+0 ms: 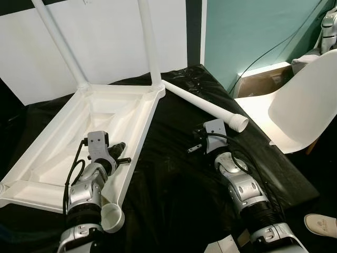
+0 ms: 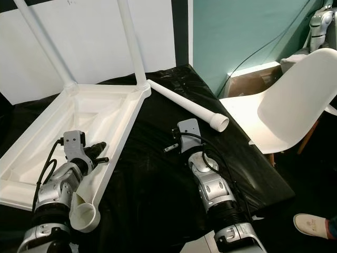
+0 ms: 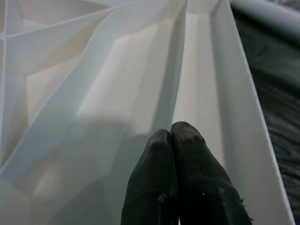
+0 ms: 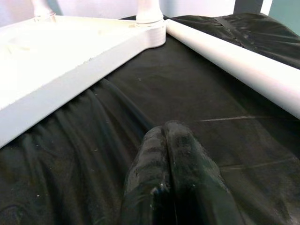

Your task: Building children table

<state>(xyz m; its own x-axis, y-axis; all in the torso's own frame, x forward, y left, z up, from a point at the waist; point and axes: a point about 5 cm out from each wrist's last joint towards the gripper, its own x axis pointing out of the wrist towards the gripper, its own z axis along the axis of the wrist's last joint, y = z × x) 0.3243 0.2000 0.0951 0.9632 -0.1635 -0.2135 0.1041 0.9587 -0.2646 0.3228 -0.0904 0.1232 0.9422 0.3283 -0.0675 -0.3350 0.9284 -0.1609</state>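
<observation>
The white children's table top [image 1: 63,132] lies upside down on a black cloth, with two white legs [image 1: 150,42] standing up from its far corners. A loose white leg [image 1: 205,104] lies on the cloth to its right. An empty leg socket [image 1: 111,217] shows at the top's near right corner, under my left forearm. My left gripper [image 3: 171,133] is shut and empty, over the ribbed underside just inside the right rim [image 3: 243,108]. My right gripper [image 4: 164,127] is shut and empty, low over the cloth between the table top [image 4: 70,61] and the loose leg [image 4: 243,65].
A white moulded chair [image 1: 300,105] stands close on the right, with a cardboard box [image 1: 258,81] behind it. The cloth-covered surface ends at its right edge [image 1: 295,174]. A shoe [image 1: 321,224] is on the floor at the near right. White boards line the back.
</observation>
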